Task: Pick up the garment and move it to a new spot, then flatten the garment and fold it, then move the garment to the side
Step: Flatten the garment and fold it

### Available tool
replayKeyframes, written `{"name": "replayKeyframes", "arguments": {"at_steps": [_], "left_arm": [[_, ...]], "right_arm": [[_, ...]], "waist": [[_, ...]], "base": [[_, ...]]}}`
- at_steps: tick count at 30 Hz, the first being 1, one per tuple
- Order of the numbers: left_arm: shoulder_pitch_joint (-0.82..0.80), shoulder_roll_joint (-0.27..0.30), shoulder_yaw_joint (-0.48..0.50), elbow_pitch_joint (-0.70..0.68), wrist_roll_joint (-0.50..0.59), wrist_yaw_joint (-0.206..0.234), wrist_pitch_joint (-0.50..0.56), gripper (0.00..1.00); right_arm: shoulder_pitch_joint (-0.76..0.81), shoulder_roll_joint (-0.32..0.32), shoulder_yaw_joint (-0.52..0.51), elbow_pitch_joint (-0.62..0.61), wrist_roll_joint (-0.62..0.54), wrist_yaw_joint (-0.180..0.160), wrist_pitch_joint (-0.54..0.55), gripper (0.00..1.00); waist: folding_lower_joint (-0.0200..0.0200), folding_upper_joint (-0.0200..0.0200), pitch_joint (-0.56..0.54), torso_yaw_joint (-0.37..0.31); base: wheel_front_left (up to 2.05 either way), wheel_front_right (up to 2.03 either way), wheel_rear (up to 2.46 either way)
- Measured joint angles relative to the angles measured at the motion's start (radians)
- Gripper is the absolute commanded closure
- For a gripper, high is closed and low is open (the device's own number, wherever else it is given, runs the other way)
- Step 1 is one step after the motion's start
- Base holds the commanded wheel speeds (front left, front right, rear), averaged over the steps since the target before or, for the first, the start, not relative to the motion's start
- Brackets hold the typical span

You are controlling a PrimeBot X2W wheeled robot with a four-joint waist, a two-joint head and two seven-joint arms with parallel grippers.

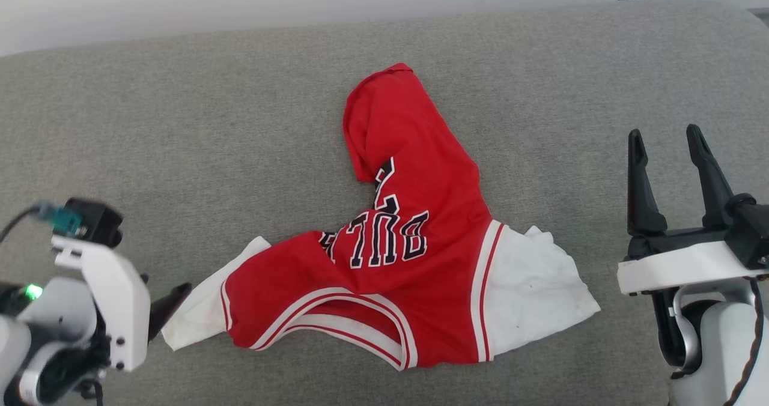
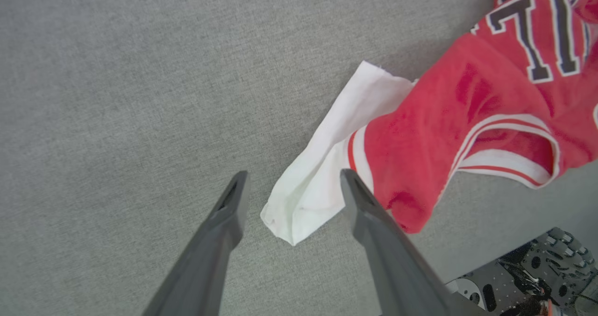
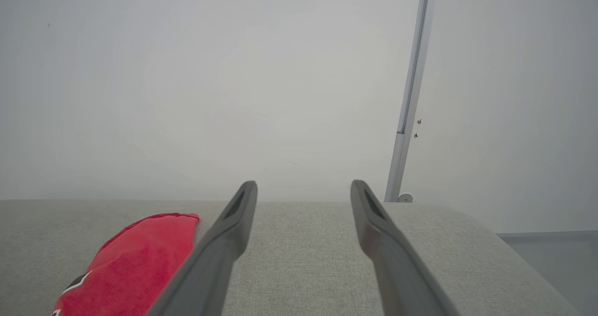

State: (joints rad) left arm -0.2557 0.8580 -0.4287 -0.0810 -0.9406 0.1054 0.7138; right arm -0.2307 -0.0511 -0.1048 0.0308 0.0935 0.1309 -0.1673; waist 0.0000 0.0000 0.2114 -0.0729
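The garment [image 1: 414, 214] is a red jersey with black lettering, striped trim and white fabric at both lower corners, and it lies crumpled on the grey cushion [image 1: 180, 124]. My left gripper [image 1: 174, 301] hovers at its lower-left white corner. In the left wrist view that gripper [image 2: 294, 175] stands open, with the white corner of the garment [image 2: 467, 119] lying between and below its fingers, not pinched. My right gripper [image 1: 664, 133] stands open to the right of the jersey, fingers pointing away from me and holding nothing. In the right wrist view, my right gripper [image 3: 303, 184] has the garment's [image 3: 135, 260] red top end at its left.
The grey cushion has a far edge against a pale wall [image 3: 187, 73], with a thin metal post [image 3: 411, 96] at the back right. Bare cushion lies to the left and right of the jersey. My own base [image 2: 514, 278] shows below the cushion's near edge.
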Motion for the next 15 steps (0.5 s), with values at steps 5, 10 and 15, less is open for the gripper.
{"name": "replayKeyframes", "arguments": {"at_steps": [5, 10, 15], "left_arm": [[-0.079, -0.018, -0.04, 0.029, -0.049, -0.003, 0.143, 0.0], [-0.133, -0.056, -0.087, 0.101, -0.067, -0.015, 0.235, 0.0], [-0.192, -0.093, -0.145, 0.208, -0.031, -0.044, 0.268, 0.0]], "right_arm": [[-0.012, 0.0, 0.008, 0.001, 0.008, 0.0, 0.0, 0.0], [-0.018, 0.0, 0.013, 0.002, 0.013, 0.0, -0.001, 0.0], [-0.024, 0.0, 0.012, -0.003, 0.014, 0.0, 0.0, 0.0]], "waist": [[0.0, 0.0, 0.001, -0.014], [-0.0001, 0.0, 0.003, -0.027], [0.0, 0.0, 0.008, -0.039]], "base": [[0.0, 0.0, 0.0], [0.0, 0.0, 0.0], [0.0, 0.0, 0.0]]}}
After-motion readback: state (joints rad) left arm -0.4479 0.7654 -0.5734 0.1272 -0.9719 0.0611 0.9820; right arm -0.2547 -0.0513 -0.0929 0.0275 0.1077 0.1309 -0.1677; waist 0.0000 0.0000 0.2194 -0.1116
